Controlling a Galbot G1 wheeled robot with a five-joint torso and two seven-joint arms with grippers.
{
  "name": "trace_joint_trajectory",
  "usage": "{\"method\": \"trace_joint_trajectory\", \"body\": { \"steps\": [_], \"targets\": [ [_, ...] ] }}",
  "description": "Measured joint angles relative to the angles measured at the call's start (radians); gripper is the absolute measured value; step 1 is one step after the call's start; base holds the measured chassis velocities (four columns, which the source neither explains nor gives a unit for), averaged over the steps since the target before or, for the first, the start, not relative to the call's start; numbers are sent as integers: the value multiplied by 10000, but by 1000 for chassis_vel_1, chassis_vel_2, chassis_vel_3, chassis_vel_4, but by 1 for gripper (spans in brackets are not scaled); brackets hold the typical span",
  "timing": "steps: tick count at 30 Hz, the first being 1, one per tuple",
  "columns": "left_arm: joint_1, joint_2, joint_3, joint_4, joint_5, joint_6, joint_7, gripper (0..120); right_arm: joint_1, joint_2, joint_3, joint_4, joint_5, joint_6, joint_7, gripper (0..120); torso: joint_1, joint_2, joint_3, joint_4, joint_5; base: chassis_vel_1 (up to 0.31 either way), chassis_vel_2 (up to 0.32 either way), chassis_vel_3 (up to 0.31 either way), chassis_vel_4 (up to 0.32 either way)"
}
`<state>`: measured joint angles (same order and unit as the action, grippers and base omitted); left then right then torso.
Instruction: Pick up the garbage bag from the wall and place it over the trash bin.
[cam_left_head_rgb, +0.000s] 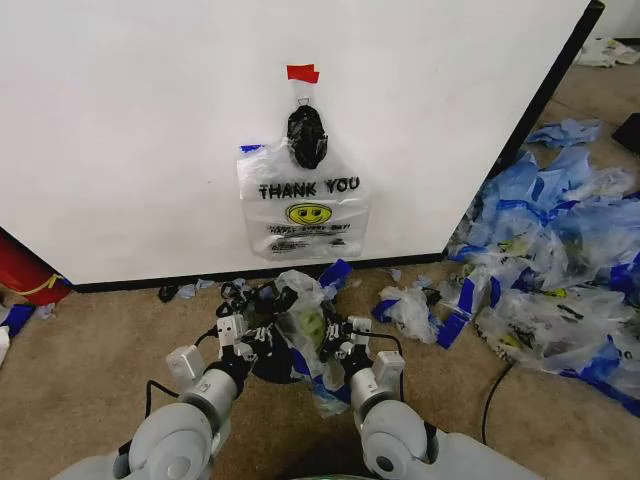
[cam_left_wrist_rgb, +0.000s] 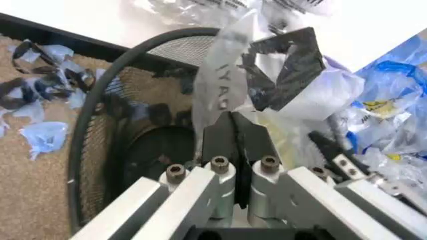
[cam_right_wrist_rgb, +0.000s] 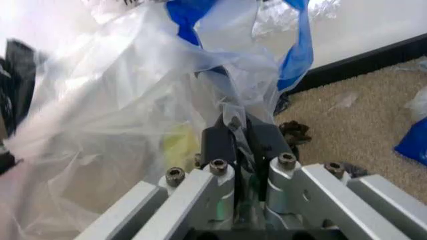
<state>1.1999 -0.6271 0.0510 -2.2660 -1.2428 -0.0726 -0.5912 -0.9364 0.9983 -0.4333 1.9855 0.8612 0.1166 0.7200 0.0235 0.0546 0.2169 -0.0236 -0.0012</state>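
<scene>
head view: we see our left gripper (cam_left_head_rgb: 232, 330) and right gripper (cam_left_head_rgb: 352, 336) each pinched tight on the garbage bag (cam_left_head_rgb: 303, 318), holding it over the trash bin (cam_left_head_rgb: 268, 362) on the floor, near the wall (cam_left_head_rgb: 150, 120). another bag (cam_left_head_rgb: 304, 208) hangs there.

Crumpled clear plastic garbage bag with blue handles (cam_left_head_rgb: 305, 315): draped over round black mesh trash bin (cam_left_wrist_rgb: 100, 95), below white wall panel (cam_left_head_rgb: 130, 130).
</scene>
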Motion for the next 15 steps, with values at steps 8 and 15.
{"method": "trace_joint_trajectory", "body": {
  "steps": [8,15],
  "targets": [
    [324,74,-395,121,196,-49,-230,0,-205,-152,332,191,53,63,-87,0,0,0,0,0,0,0,0,0,0],
    [695,138,-794,254,732,85,-658,0,-419,-390,616,463,108,129,-185,0,0,0,0,0,-2,0,0,0,0]
  ]
}}
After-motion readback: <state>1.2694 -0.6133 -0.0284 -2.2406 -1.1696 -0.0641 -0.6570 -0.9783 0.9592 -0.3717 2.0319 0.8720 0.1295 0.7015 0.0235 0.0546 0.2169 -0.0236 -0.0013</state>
